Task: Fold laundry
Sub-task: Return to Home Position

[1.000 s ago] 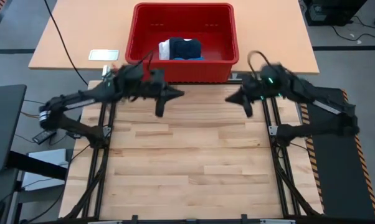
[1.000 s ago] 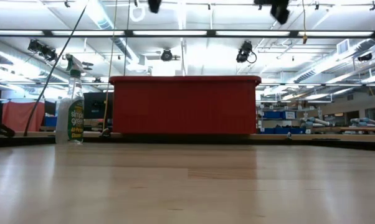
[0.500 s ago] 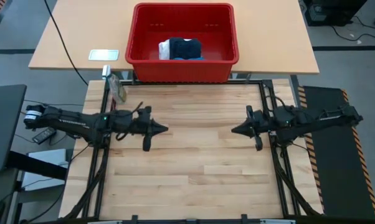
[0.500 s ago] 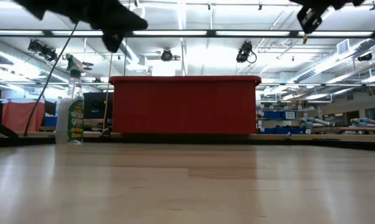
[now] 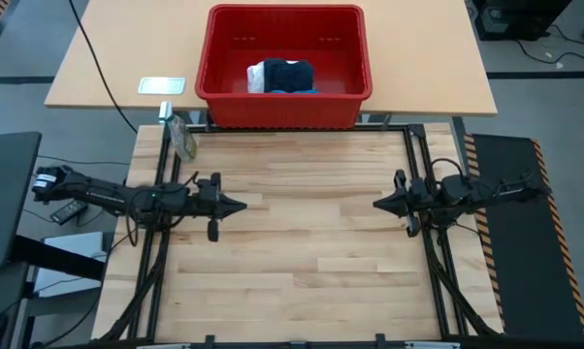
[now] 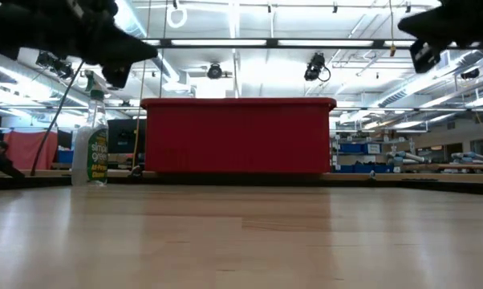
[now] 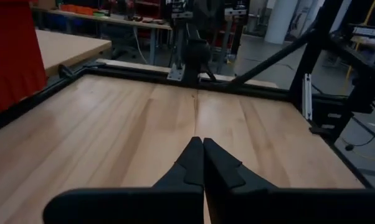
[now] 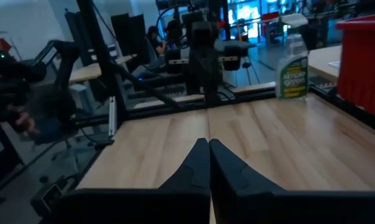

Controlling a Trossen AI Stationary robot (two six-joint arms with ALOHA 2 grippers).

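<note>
The laundry point(image 5: 284, 78) lies bundled in the red basket point(image 5: 224, 58): dark navy on top, white beside it, a sliver of bright blue, and any grey piece hidden. The spray bottle point(image 6: 91, 136) label seems to read "Simple Green". Over the worktop point(image 5: 302, 262) edges hover the left gripper point(image 5: 242, 206) and right gripper point(image 5: 377, 205), fingers pressed together.

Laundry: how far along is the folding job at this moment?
Done: the folded garments sit stacked in the red basket, dark navy on top, with white and bright blue edges showing. None lies on the wooden table. In hand: nothing. The left gripper and right gripper sit at the table's sides, jaws shut and empty. Left: apparently only parking the arms.
</note>
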